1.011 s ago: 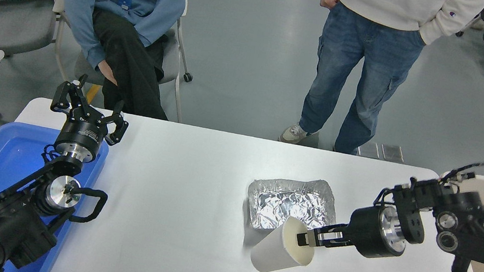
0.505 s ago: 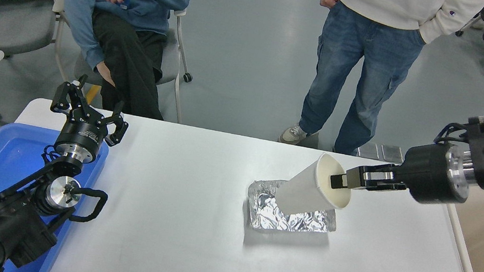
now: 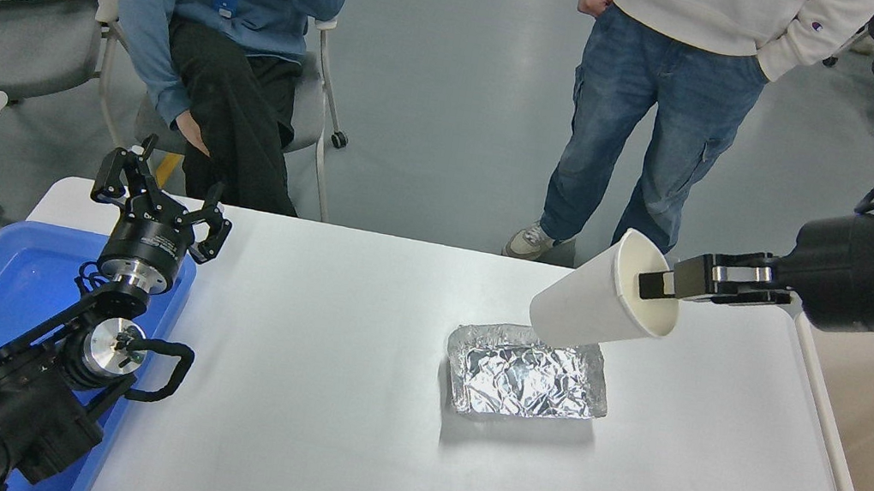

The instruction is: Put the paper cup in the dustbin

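Grasp done: right gripper (image 3: 654,284) pinches paper cup (image 3: 597,306) rim, airborne near far-right desk edge | left gripper (image 3: 159,204) parked, fingers spread | remaining: carry over dustbin (image 3: 814,388), release

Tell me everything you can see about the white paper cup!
The paper cup is plain white outside and cream inside, with a thin rolled rim, and looks undented. It is tipped on its side in the air, mouth toward the right, base toward the left. The right end effector pinches its rim, one finger inside. It hangs above the far edge of the foil tray, touching nothing else, not yet over the dustbin.
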Controlling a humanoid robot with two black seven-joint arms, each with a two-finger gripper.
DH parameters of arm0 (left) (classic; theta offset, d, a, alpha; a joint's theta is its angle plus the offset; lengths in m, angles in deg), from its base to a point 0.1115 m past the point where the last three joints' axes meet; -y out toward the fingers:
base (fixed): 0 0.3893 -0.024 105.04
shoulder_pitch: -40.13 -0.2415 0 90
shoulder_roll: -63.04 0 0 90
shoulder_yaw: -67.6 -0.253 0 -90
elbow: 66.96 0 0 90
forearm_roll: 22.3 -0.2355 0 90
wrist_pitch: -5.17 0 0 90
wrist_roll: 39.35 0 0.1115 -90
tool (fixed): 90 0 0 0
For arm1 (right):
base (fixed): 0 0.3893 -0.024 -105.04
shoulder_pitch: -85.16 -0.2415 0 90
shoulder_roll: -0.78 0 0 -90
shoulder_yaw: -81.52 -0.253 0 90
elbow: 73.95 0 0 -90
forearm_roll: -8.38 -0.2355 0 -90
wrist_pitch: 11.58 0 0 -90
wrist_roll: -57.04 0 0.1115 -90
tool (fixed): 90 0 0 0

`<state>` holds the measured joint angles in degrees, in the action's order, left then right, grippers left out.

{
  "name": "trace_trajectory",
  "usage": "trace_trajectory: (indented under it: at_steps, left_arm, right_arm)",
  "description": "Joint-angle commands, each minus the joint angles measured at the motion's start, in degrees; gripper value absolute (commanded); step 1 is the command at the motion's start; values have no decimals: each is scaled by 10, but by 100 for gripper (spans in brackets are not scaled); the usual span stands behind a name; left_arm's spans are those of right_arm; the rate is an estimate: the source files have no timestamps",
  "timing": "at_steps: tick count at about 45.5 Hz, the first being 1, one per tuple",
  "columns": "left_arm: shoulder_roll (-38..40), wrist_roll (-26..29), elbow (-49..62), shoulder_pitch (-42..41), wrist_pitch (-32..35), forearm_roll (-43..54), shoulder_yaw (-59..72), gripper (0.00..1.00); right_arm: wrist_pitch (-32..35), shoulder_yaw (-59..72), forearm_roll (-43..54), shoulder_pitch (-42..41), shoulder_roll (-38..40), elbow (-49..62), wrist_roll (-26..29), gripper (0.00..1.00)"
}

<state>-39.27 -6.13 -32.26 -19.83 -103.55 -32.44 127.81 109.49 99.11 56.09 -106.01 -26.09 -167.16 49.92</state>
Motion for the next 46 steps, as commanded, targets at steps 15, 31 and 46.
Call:
trace_trajectory:
  at_steps: [15, 31, 46]
  left_arm:
    - [0, 0, 0, 0, 0, 0, 0, 100]
    - [0, 0, -1, 0, 0, -1, 0, 100]
    - [0, 0, 0, 0, 0, 0, 0, 100]
  right_arm:
    - [-48, -25, -62, 97, 78, 188, -35, 0]
    - [-63, -33, -143, 194, 65, 350, -87, 0]
    - [-97, -69, -258, 378, 8, 494, -117, 0]
